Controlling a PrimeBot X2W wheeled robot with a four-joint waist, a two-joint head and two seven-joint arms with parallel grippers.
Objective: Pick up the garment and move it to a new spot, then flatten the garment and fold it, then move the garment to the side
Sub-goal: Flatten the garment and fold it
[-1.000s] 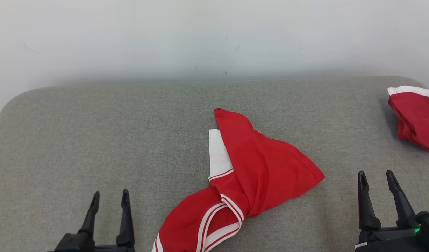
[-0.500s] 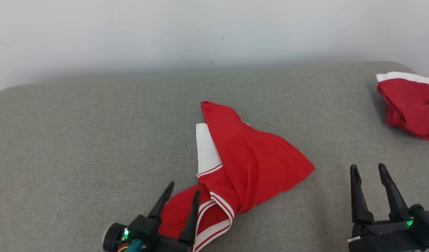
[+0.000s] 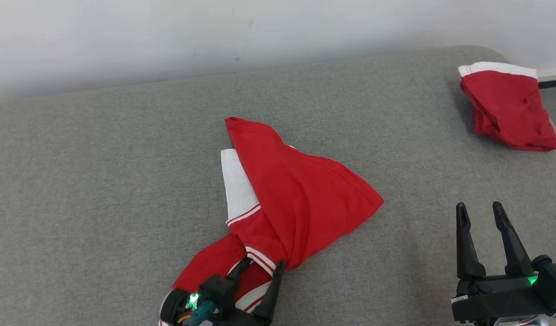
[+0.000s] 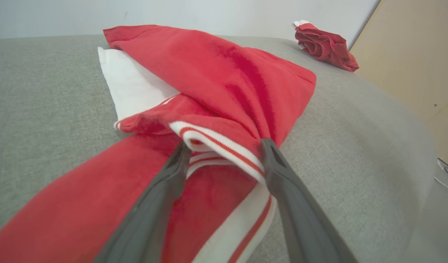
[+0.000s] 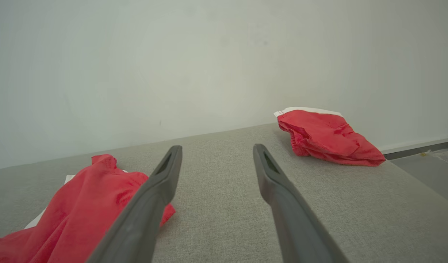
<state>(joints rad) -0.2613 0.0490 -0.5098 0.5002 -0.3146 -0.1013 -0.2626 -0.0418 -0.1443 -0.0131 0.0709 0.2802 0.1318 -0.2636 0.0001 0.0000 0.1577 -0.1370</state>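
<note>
a crumpled red cloth garment with white striped trim lies bunched near the middle of the grey woven fabric surface. the left gripper has its fingers spread wide on either side of the garment's striped band at its near end, not clamped on it. the right gripper hangs with fingers apart over bare fabric, well apart from a second red-and-white cloth bundle at the far right corner.
</note>
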